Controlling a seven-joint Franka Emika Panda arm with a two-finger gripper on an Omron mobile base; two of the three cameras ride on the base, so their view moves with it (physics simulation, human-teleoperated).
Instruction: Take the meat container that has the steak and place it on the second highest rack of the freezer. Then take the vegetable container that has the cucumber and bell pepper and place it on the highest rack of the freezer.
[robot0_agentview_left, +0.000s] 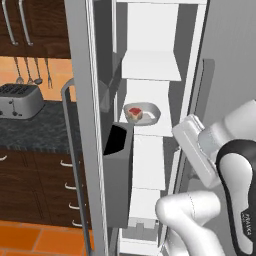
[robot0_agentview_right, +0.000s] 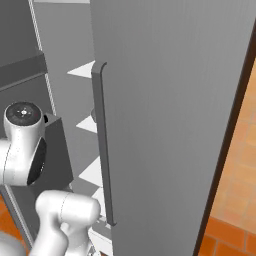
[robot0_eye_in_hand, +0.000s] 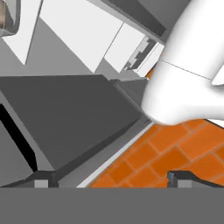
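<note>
At the centre of the left base view we see the meat container (robot0_agentview_left: 148, 113) with the steak (robot0_agentview_left: 134, 113) resting on a white rack of the freezer (robot0_agentview_left: 150, 65), so our gripper (robot0_eye_in_hand: 109, 177), low in the hand view, gapes wide and holds nothing.

The light is soft and even, with no glare. Everything looks sharp. The freezer (robot0_agentview_left: 150, 65) shelves are bright white; grey shade sits beside them.
</note>
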